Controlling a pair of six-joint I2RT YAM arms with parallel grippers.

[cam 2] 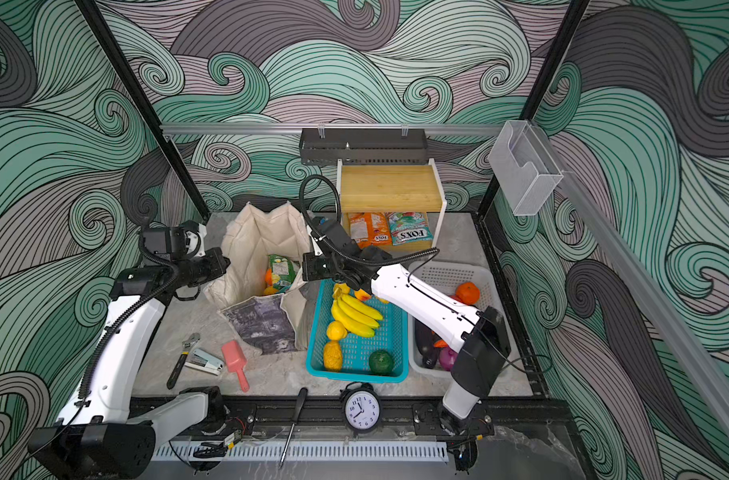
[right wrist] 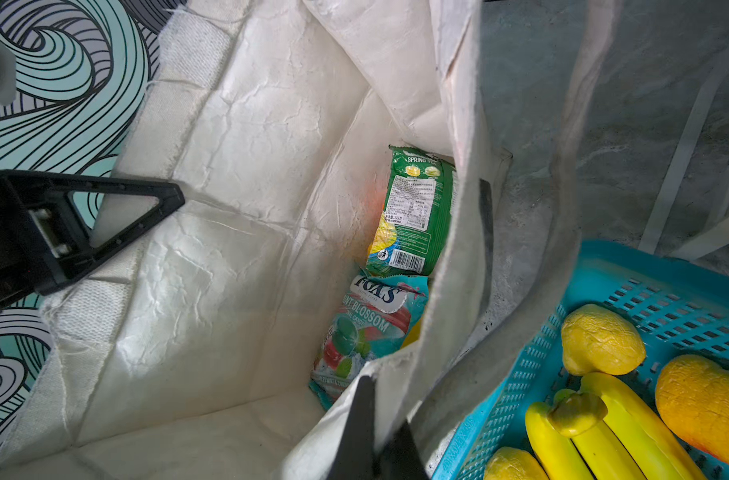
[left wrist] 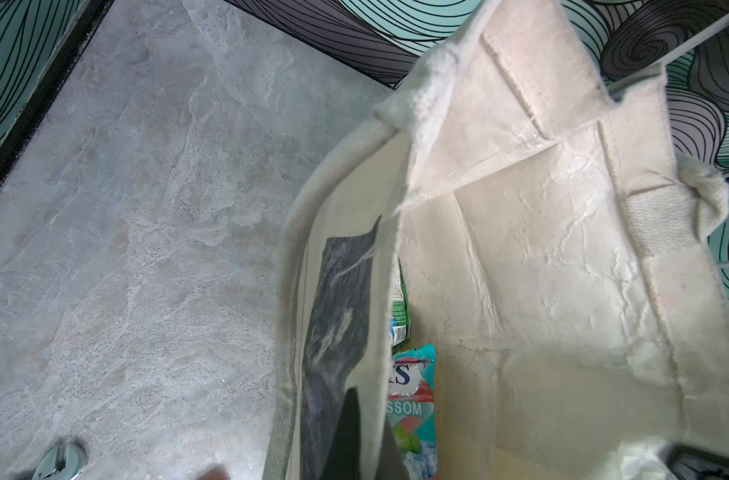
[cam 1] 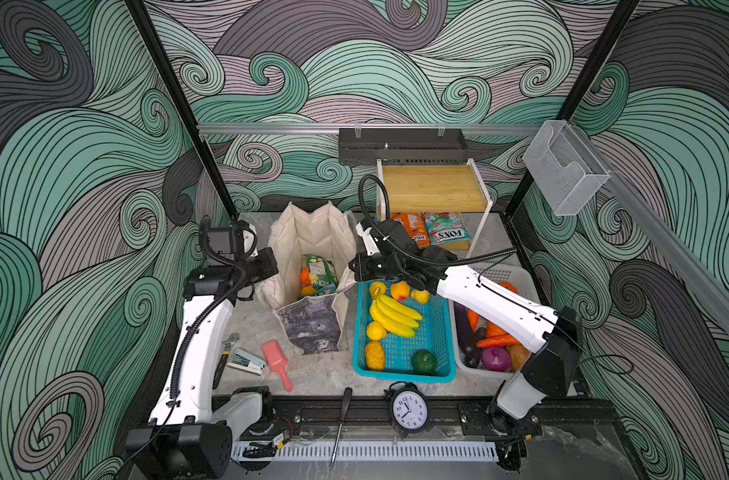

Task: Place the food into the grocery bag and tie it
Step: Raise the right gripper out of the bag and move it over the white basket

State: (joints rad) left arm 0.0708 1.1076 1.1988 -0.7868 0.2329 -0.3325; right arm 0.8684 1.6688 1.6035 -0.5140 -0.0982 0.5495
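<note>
The grocery bag is standing open on the left part of the table, its printed side facing the front. Inside it the green packet is lying end to end with the teal-red packet, and an orange fruit is showing beside them (mostly covered). The left gripper is pinching the bag's left rim, jaws closed on the cloth. The right gripper is clamping the right rim the same way, with fabric pressed between its fingers. Just right of the bag, the teal basket is holding bananas and other yellow fruit. The white basket beyond it is holding the eggplant, partly under the right arm.
</note>
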